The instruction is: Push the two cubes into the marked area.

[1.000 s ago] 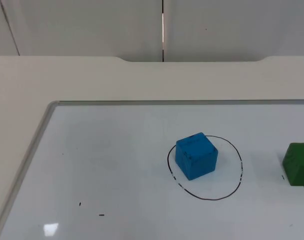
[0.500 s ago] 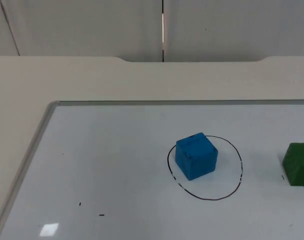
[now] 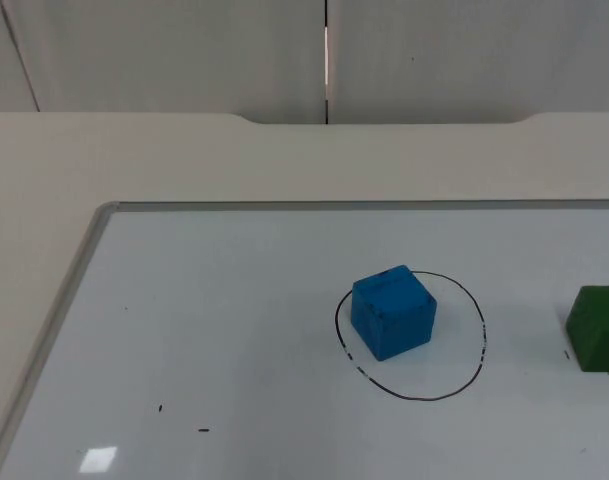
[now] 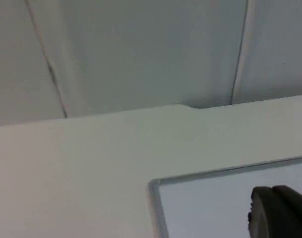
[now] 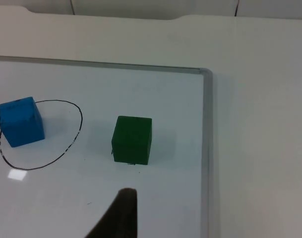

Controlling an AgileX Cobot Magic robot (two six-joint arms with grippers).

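We see the whiteboard on the table, blue cube inside the marked circle, touching its left edge. Green cube sits outside, to the circle's right. Right gripper is nearer it, on its near side; left gripper is moving high above the table. Left one is shut; can't tell finger state on the right one.

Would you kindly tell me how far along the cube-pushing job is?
Done: the blue cube sits inside the black drawn circle, toward its left edge. In hand: the right gripper hangs near the green cube, not touching. Left: that cube lies outside the circle. The left gripper is moving high above the table.
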